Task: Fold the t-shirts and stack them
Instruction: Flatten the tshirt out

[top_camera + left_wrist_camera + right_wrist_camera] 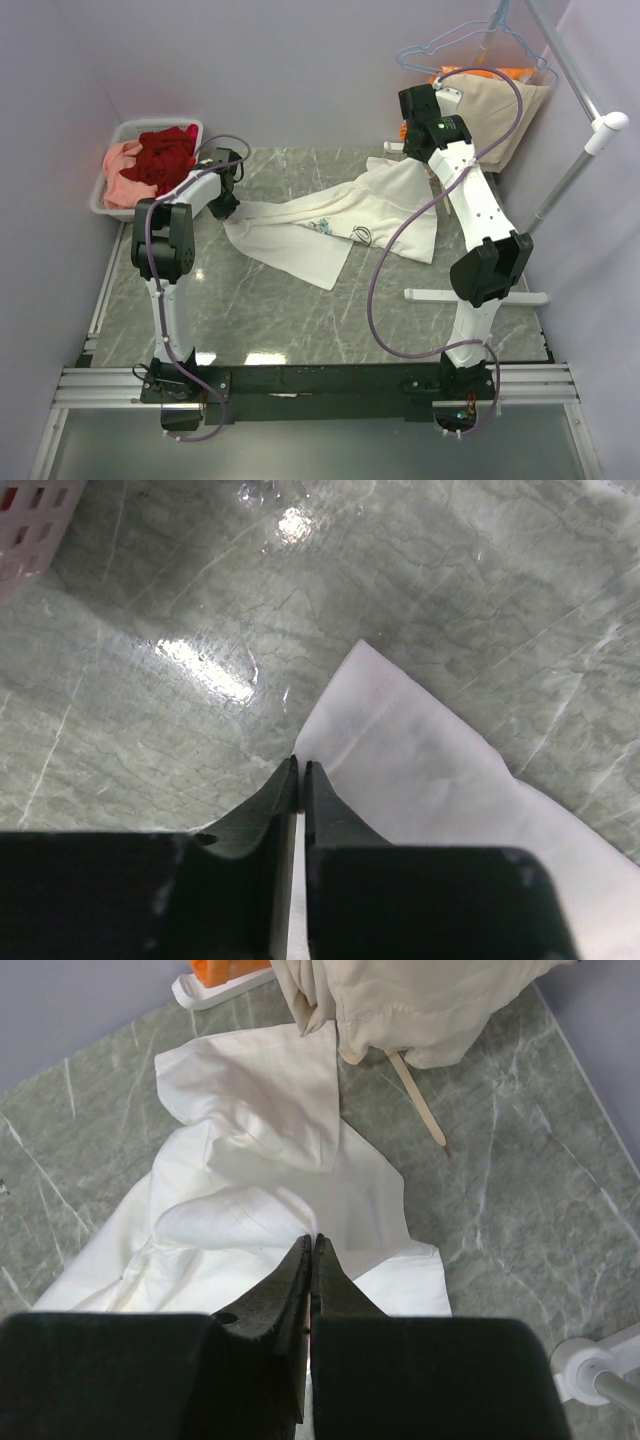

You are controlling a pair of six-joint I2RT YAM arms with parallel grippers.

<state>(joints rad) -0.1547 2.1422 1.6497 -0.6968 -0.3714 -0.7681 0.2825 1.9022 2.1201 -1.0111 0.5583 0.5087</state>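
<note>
While both arms reach over the marble table (300, 310), the white t-shirt (300, 235) lies spread and rumpled between them.

The left gripper (300, 763) has its jaws pressed together right at the shirt's left corner, and white cloth shows in the slit between them, so it seems to pinch that edge. The right gripper (312, 1242) is closed too, hanging above the far right part of the shirt (whether any cloth is caught there I cannot tell). A small print (322, 226) shows near the shirt's middle. A dark red t-shirt (165, 155) and a pink t-shirt (120, 172) sit bunched in the white basket (118, 130) at the far left corner. A beige cloth (495, 110) hangs at the far right, just beside the shirt's upper corner.
</note>
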